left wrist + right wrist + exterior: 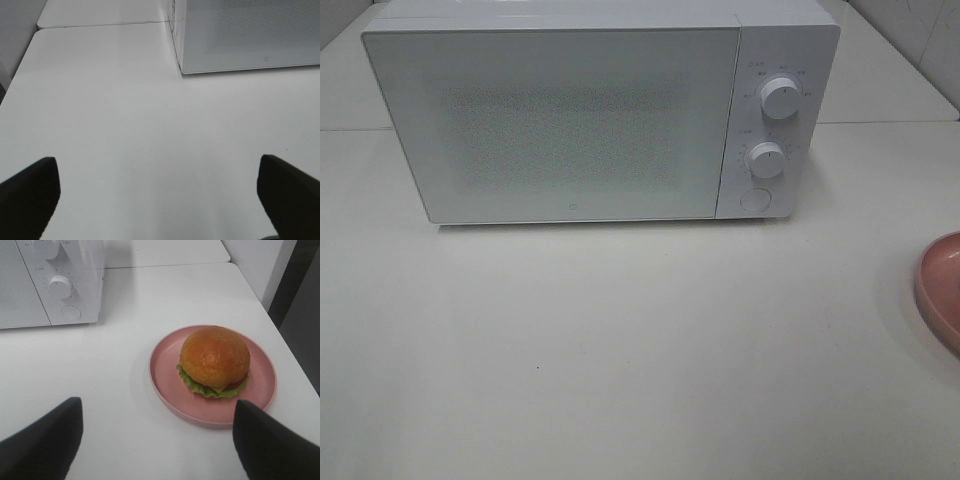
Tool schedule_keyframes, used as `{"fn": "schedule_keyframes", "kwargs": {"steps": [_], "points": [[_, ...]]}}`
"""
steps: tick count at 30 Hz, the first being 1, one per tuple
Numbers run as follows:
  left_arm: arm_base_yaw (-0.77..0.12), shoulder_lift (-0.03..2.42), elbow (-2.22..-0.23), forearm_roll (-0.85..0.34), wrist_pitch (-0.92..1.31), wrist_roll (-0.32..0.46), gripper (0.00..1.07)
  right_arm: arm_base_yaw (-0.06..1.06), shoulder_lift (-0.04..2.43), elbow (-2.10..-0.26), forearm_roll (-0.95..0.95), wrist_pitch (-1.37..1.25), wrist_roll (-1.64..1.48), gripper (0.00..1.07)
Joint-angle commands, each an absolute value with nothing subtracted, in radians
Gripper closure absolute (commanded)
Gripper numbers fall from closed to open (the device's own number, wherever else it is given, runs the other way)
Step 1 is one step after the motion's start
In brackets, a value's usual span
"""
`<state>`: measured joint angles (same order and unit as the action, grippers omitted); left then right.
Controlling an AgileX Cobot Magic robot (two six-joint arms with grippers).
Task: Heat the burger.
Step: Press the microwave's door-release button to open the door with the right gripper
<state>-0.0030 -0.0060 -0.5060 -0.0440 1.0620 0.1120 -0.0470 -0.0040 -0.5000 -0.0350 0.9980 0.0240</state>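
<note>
The burger (215, 360), brown bun over green lettuce, sits on a pink plate (167, 382) on the white table, right of the microwave. In the exterior high view only the plate's rim (942, 288) shows at the right edge. My right gripper (157, 440) hangs open, short of the plate, with nothing between its dark fingers (45, 445). My left gripper (160, 195) is open wide over bare table, in front of the microwave's left corner. Neither gripper shows in the exterior high view.
A white microwave (570, 120) with its door shut stands at the back, two knobs (779, 98) and a round button (755, 199) on its right panel. The table's right edge (295, 360) runs close beside the plate.
</note>
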Motion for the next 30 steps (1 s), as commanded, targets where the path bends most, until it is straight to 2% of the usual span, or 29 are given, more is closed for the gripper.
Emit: {"fn": "schedule_keyframes", "kwargs": {"steps": [1,23,26,30], "points": [[-0.008,-0.024,-0.505,-0.054,1.047,0.110,0.02,-0.054,-0.034,-0.499,-0.038,0.997,0.025,0.34],[-0.008,-0.024,-0.505,-0.054,1.047,0.110,0.02,-0.054,-0.017,-0.507,-0.038,0.989,0.020,0.34],[-0.008,-0.024,-0.505,-0.054,1.047,0.110,0.02,-0.054,0.041,-0.527,-0.046,0.936,-0.005,0.34],[-0.008,-0.024,-0.505,-0.054,1.047,0.110,0.02,-0.054,0.158,-0.529,-0.049,0.723,-0.040,0.40]]}}
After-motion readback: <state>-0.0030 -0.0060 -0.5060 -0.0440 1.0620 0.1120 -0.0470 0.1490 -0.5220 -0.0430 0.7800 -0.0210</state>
